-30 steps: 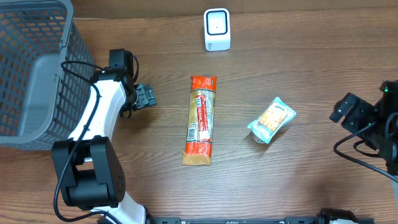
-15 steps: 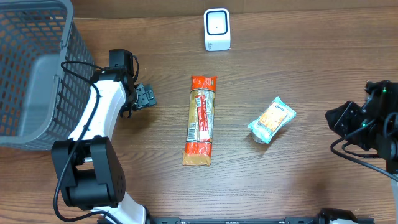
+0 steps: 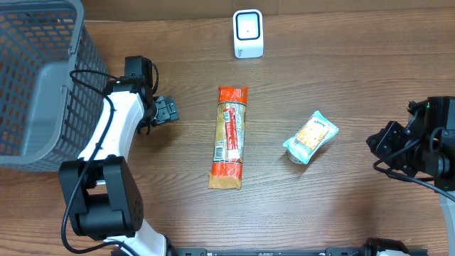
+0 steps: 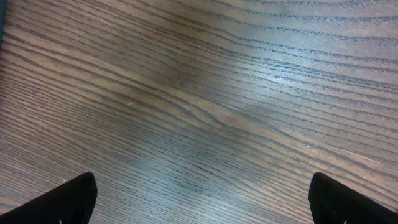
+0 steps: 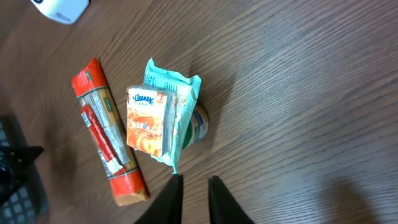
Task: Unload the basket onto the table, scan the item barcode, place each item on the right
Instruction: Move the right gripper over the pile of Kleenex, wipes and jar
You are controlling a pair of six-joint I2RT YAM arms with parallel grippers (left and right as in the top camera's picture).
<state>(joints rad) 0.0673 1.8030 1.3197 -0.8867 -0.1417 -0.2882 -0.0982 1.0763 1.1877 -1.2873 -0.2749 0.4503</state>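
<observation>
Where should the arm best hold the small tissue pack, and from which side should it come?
Take the tissue pack across its long sides, near the middle, from above. It rests raised on a teal packet and a can, and slanted, so turn the wrist to match. The right gripper is nearest.

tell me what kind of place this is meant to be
Most likely a mock shop checkout set up on a wooden table. A grey shopping basket stands at one side and a small white scanner at the far edge. Packaged goods lie between them: a long orange packet and a Kleenex tissue pack.
</observation>
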